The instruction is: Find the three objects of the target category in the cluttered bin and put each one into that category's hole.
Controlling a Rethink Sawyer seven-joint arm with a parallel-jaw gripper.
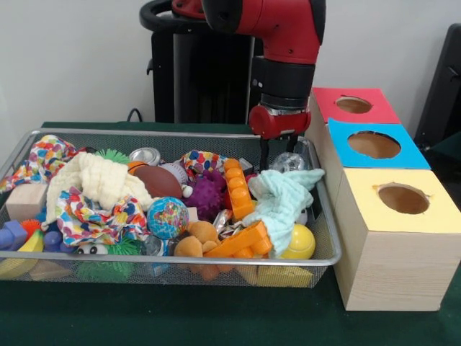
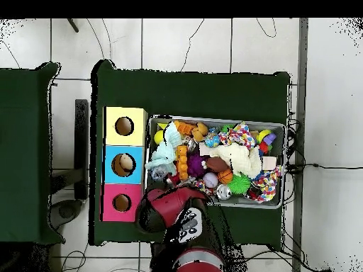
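While no brand, label or readable writing shows on anything here, materials and shapes vary widely. From the left in the front view, the cluttered bin (image 1: 328,216), a shallow tray of silver wire mesh with a thick wire rim, sits on the green tabletop (image 1: 180,317) and is heaped with toys. At its left end lie a pale wooden block (image 1: 25,200), a dotted cloth (image 1: 43,155) and a cream knitted cloth (image 1: 97,180). Further right come a shiny round tin (image 1: 145,156), a smooth brown ball (image 1: 158,182), a globe-printed ball (image 1: 167,217), a knobbly purple ball (image 1: 207,194) and orange studded bricks (image 1: 238,191). A pale mint cloth (image 1: 284,198) drapes over the right end, with a smooth yellow ball (image 1: 301,244) just below it. Behind that cloth, by the far right corner, a wrinkly piece of see-through plastic (image 1: 289,161) glints.

The gripper (image 1: 279,155) hangs from the red and black arm (image 1: 288,43) over that corner, just beside the plastic; its fingers are apart, but whether they are holding anything cannot be told.

Right of the bin stand three pale wooden boxes, topped red (image 1: 353,104), blue (image 1: 374,144) and yellow (image 1: 400,198). There is a round cutout in each top.
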